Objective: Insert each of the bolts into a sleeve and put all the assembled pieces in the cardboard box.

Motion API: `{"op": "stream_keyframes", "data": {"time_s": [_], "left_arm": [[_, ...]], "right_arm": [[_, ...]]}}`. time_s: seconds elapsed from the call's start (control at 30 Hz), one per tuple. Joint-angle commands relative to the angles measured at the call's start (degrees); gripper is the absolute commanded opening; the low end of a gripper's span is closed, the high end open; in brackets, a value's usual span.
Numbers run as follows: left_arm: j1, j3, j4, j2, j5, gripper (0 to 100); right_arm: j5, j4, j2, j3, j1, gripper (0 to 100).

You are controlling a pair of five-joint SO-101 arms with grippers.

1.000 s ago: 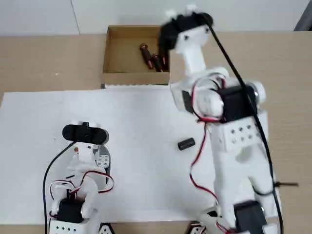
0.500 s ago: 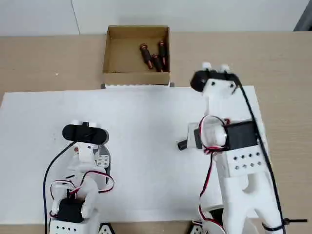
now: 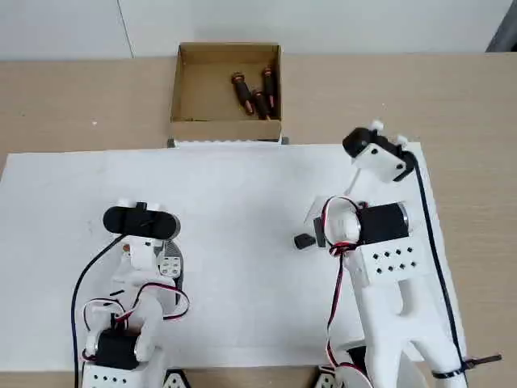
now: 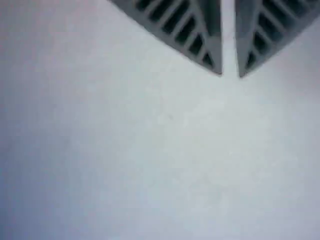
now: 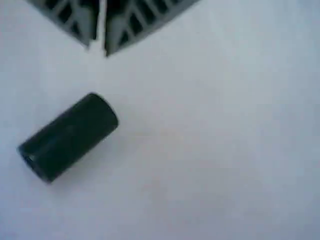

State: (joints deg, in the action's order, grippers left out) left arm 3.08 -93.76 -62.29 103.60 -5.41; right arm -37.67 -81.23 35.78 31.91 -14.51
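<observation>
1. The left fingers [image 4: 212, 57] are clenched on nothing, their tips nearly touching, over the white sheet [image 3: 218, 202].
2. The right fingers [image 5: 117, 37] are likewise clenched and empty, near a black sleeve [image 5: 67, 136] lying on its side on the sheet.
3. Assembled pieces [image 3: 254, 93] lie in the cardboard box [image 3: 224, 129] on the counter [image 3: 81, 105].

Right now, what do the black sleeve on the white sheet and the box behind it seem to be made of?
Black sleeve: likely plastic or rubber, matte. Its dull surface shows only a faint sheen, so coated metal is possible. Cardboard box: plain brown cardboard, matte, with thin folded walls.
</observation>
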Motion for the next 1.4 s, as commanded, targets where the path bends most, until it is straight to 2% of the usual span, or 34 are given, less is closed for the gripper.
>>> {"op": "stream_keyframes", "data": {"time_s": [0.0, 0.1, 0.2, 0.4, 0.47, 0.67, 0.9, 1.37], "left_arm": [[-0.3, 0.3, 1.7, 0.5, -0.5, 1], [-0.3, 0.3, 1.7, 0.5, -0.5, 1], [-0.3, 0.3, 1.7, 0.5, -0.5, 1], [-0.3, 0.3, 1.7, 0.5, -0.5, 1], [-0.3, 0.3, 1.7, 0.5, -0.5, 1], [-0.3, 0.3, 1.7, 0.5, -0.5, 1], [-0.3, 0.3, 1.7, 0.5, -0.5, 1], [-0.3, 0.3, 1.7, 0.5, -0.5, 1]], "right_arm": [[-2.5, 3.2, 1.4, 0.2, -0.1, 0.4], [-7.3, 5.1, 1.4, 2.3, -0.1, 0.5], [-7.6, 6.0, 1.3, 4.6, -1.5, 3.2], [-7.7, 6.9, 1.3, 6.1, -5.8, 24.6], [-7.7, 8.0, 1.3, 6.2, -6.3, 24.0], [-7.7, 11.2, -0.9, 6.2, -6.7, 13.1], [-11.1, 11.2, -10.8, 2.9, -6.5, 13.0], [-11.5, 11.2, -22.9, -4.7, -6.2, 13.0]]}}
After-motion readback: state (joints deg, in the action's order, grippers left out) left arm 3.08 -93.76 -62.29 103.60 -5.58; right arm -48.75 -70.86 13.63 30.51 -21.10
